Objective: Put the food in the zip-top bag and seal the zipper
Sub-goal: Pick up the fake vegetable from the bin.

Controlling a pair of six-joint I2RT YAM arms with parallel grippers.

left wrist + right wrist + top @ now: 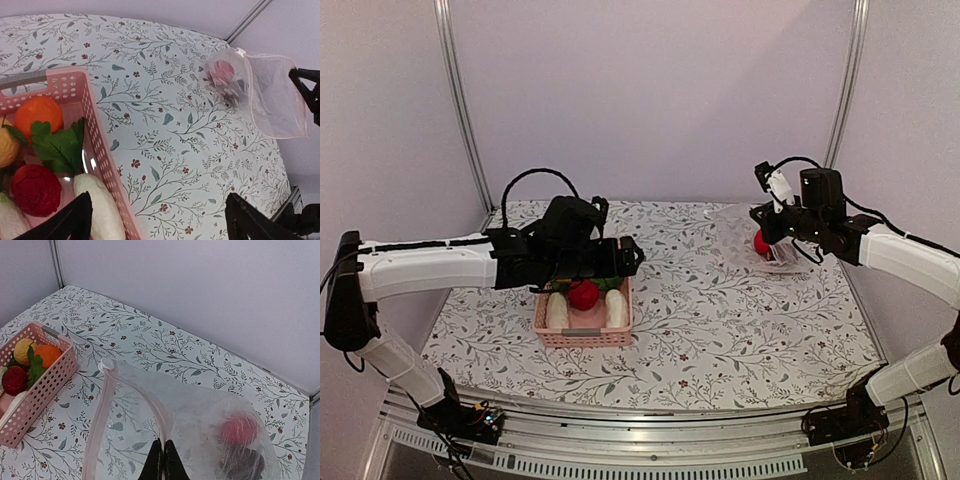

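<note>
The pink basket point(584, 336) holds food: a red piece point(584, 294) between two white oblong pieces point(557, 311). In the left wrist view an orange piece point(38, 112), a yellow one point(7, 146), a red one point(36, 189) and a white one point(102, 206) lie in it. My left gripper point(630, 255) point(160, 212) hangs open over the basket's right rim, holding nothing. My right gripper point(767, 226) point(163, 446) is shut on one lip of the zipper point(161, 423) of the zip-top bag point(210, 405) point(782, 252), holding its mouth open. A red piece point(239, 430) and a dark piece point(245, 463) lie inside it.
The table carries a floral cloth point(720, 310). The basket's wall point(45, 376) stands left of the bag, with bare cloth between them. Frame posts point(460, 100) rise at the back corners. The bag's other zipper lip point(97, 420) hangs loose toward the basket.
</note>
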